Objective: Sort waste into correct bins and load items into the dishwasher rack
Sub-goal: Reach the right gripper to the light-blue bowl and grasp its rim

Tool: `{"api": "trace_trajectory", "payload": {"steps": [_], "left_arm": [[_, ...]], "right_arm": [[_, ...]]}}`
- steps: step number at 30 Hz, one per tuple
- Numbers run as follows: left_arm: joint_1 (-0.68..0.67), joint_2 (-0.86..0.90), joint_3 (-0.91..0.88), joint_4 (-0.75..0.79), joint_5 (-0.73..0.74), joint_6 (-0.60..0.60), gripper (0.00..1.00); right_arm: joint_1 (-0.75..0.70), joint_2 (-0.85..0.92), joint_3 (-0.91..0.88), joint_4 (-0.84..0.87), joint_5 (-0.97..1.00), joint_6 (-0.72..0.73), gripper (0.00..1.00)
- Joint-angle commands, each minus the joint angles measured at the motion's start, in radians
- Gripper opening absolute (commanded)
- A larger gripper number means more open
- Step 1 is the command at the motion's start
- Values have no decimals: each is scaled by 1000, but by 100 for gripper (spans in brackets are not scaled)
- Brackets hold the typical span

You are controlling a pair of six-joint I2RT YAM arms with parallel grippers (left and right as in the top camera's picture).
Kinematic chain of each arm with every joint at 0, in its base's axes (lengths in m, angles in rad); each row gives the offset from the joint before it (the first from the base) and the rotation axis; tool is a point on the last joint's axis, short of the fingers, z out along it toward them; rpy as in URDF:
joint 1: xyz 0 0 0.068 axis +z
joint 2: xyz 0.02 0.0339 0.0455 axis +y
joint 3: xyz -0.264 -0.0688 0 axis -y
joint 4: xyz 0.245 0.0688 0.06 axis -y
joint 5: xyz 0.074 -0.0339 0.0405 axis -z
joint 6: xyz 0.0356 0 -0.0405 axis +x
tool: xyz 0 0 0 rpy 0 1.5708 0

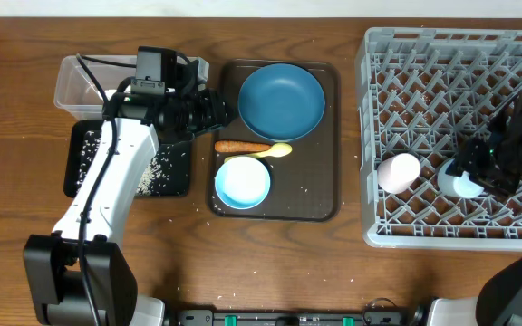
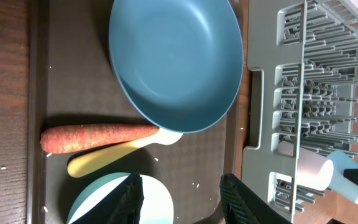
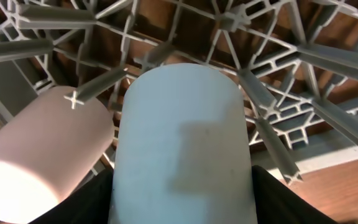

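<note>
no words, numbers, labels or signs can be read in any of the views.
</note>
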Motion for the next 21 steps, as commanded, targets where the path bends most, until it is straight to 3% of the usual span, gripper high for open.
{"api": "trace_trajectory", "payload": {"steps": [1, 5, 8, 11, 16, 21], "left_arm": [[4, 0, 5, -6, -12, 25, 43], [4, 0, 5, -16, -12, 25, 43], [4, 0, 5, -23, -12, 32, 43], [4, 0, 5, -23, -12, 47, 43], [4, 0, 5, -23, -12, 61, 43], [-1, -2, 5, -42, -12, 160, 43]], "right_arm": [[-7, 17, 7, -5, -19, 11, 62], [-6, 25, 7, -23, -23, 11, 75], [-6, 25, 7, -31, -23, 11, 91], [-6, 25, 8, -28, -23, 11, 97], [-6, 21, 14, -5, -107, 2, 96], [19, -25, 74, -3, -196, -44, 94]]}}
